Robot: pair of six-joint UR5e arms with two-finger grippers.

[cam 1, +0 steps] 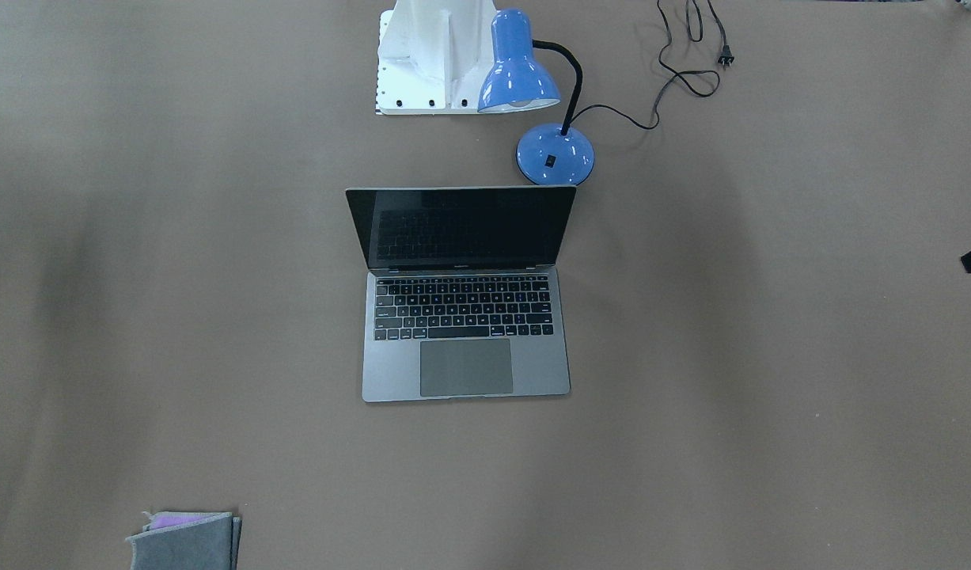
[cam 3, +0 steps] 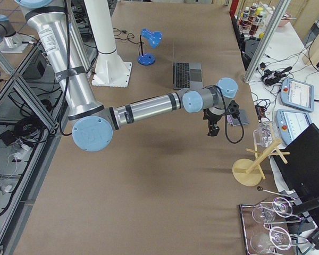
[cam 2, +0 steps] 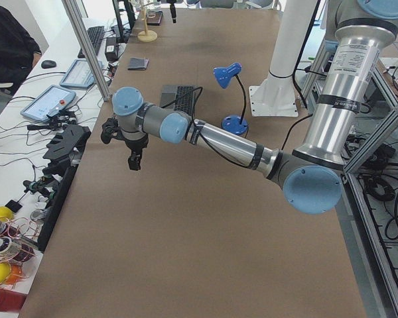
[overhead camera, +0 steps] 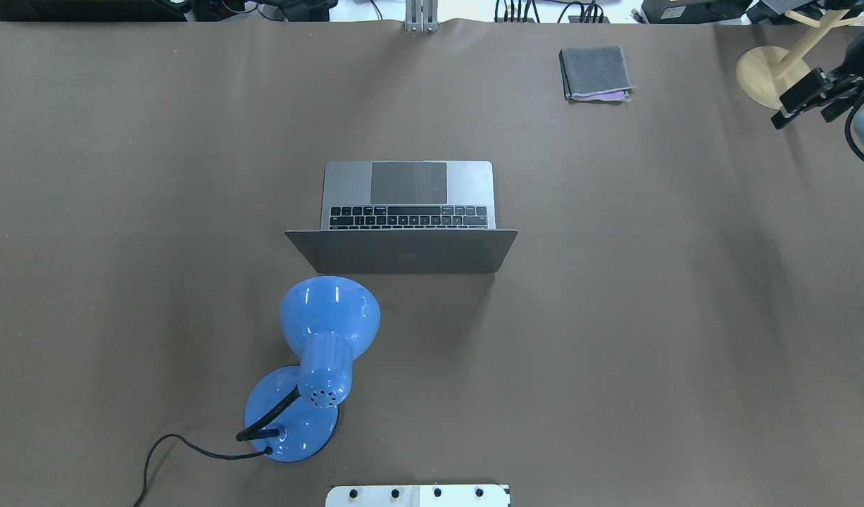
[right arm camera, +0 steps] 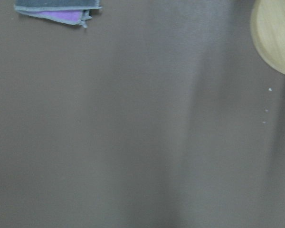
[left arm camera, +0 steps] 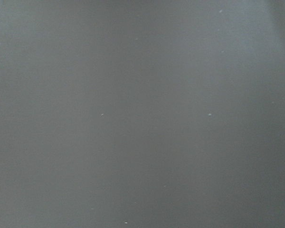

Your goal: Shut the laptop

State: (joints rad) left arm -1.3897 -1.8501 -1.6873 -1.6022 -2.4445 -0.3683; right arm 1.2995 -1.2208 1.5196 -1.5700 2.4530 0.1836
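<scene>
Left gripper (cam 2: 134,160) hangs over bare table (overhead camera: 122,211) at the robot's far left, fingers pointing down, well apart from every object; whether they are spread or closed cannot be told, and its wrist view shows only plain brown surface. Blue lamp (overhead camera: 329,317) stands left of centre on the robot's side, its black cord (overhead camera: 157,451) trailing off to the left and its shade bent over near the left corner of the laptop's lid. Laptop (overhead camera: 403,250) sits at the table's centre, open, with nothing touching it: the base lies flat, keyboard and trackpad facing away from the robot, and the lid stands up, leaning slightly back toward the robot, its screen dark. Folded grey cloth (overhead camera: 595,72), with a purple layer showing at its edge, lies by the far edge to the laptop's right, well apart from it. Wooden stand (overhead camera: 759,70) occupies the far right corner. Right gripper (cam 3: 212,129) hovers above the table near that stand, holding nothing; its fingers are spread wide open.
</scene>
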